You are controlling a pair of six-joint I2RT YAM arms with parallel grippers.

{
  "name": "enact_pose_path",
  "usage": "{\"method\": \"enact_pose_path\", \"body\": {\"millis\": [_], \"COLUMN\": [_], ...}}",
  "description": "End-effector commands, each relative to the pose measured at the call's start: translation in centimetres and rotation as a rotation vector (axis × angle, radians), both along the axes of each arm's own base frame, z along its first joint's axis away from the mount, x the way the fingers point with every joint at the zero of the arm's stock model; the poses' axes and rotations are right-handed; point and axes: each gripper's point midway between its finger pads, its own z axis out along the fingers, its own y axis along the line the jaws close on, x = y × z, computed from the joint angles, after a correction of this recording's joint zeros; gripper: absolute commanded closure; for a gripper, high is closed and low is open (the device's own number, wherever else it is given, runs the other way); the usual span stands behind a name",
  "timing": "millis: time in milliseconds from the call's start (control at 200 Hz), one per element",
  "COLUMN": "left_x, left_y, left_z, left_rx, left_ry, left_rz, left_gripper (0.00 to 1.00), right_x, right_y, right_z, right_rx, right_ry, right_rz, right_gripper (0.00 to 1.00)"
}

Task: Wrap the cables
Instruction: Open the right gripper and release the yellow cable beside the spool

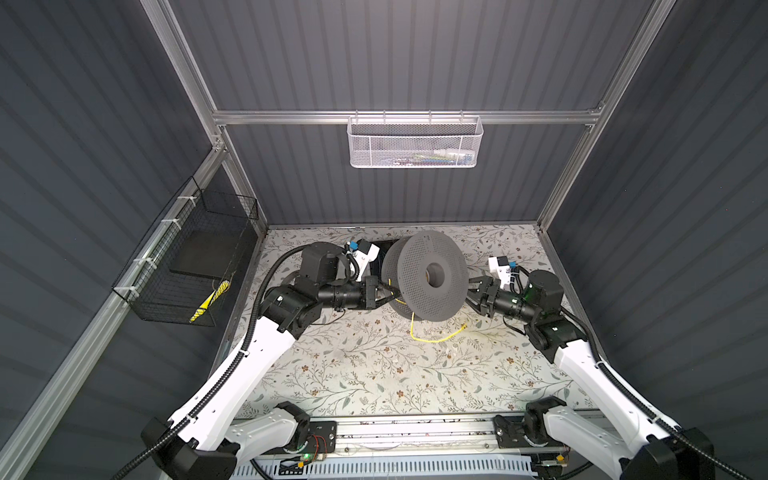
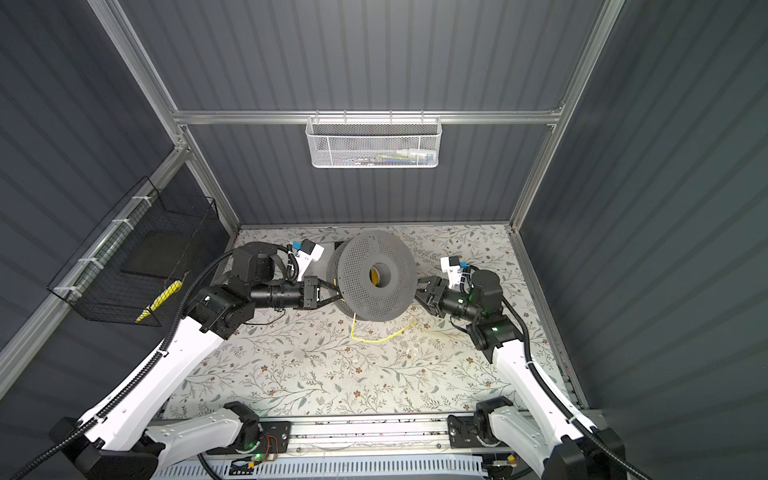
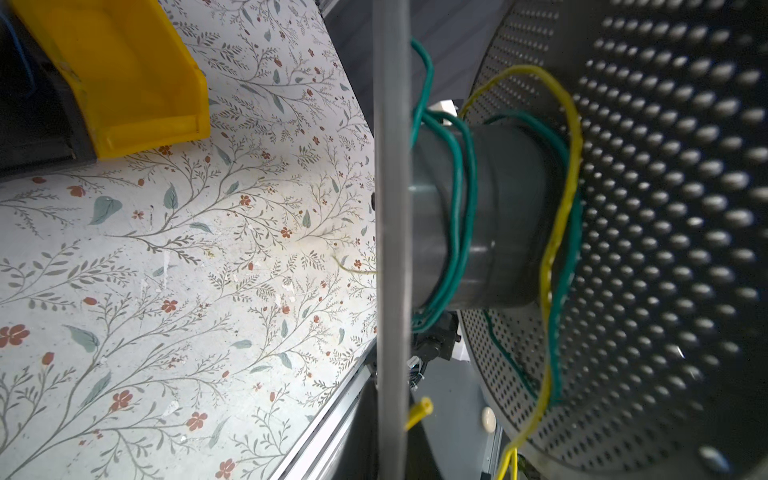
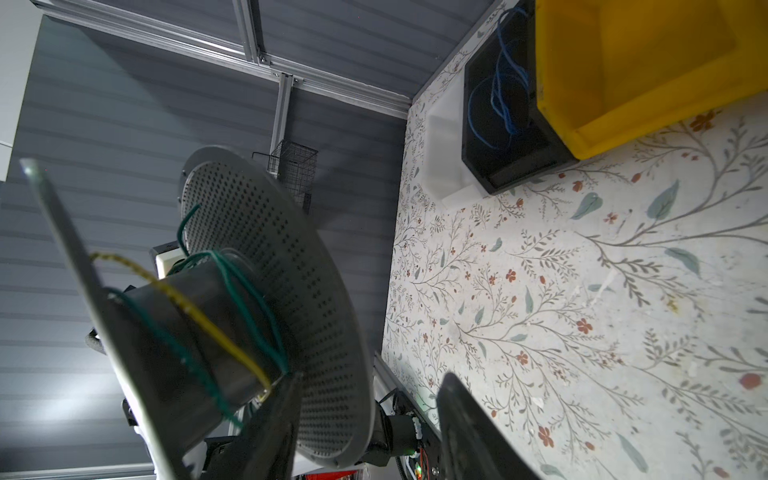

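- The yellow wire point(image 3: 561, 232) is partly on the spool point(image 1: 415, 286). In the left wrist view a slack loop of it goes round the hub point(image 3: 507, 208), standing off the core and leaning against the perforated flange rather than lying snug.
- The rest is not wound: in both top views a tail point(image 1: 432, 340) drops from under the spool and hangs in the air below it, its end free.
- I judge the job to be past its start but short of done. One loose turn or so is on, the tail has yet to be drawn in, and the slack needs taking up.
- A green wire point(image 3: 457, 208) sits in several turns round the same hub, closer to the core than the yellow one.
- The spool is held up in the air above the desk, its axis roughly level.
- The left gripper point(image 1: 384, 293) is closed at the rim of the flange on its own side. It seems to pinch that rim, though its fingers barely show in its wrist view.
- The right gripper point(image 1: 473, 294) has its jaws apart beside the opposite flange and holds nothing.
- Behind the spool, along the far edge, stand a yellow bin point(image 4: 648, 124) and a black bin point(image 4: 523, 170) with blue wires inside.
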Motion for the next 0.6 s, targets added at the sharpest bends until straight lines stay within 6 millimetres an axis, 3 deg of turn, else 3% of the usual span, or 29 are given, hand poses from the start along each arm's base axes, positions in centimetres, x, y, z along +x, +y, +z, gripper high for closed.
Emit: {"method": "enact_pose_path", "body": {"millis": [0,145,270,460,595], "left_x": [-1.5,-1.0,-0.6,0.3,1.2], "left_y": [-0.2,0.4,0.5,1.1,1.5], "left_z": [3.0,3.1,2.7,1.5,0.9], "left_rx": [-0.043,0.014,0.031,0.083,0.116], "left_ry": [-0.109,-0.139,-0.135,-0.140,-0.153], "left_rz": [-0.100,-0.069,-0.051,0.000,0.044], "left_gripper": [1.00,1.00,1.00,1.00,1.00], "right_x": [-0.4,-1.2,-2.5,-3.6,-4.4], "right_y": [0.0,0.4,-0.8,-4.9,-5.6], "right_z": [-0.6,-0.9,0.3,5.3,7.8], "right_rx": [-0.001,0.035,0.003,-0.130,-0.167], "right_ry": [0.005,0.047,0.026,-0.102,-0.140], "right_rz": [0.046,0.091,0.072,-0.027,-0.042], "right_gripper": [0.42,0.43,0.38,0.31,0.29]}}
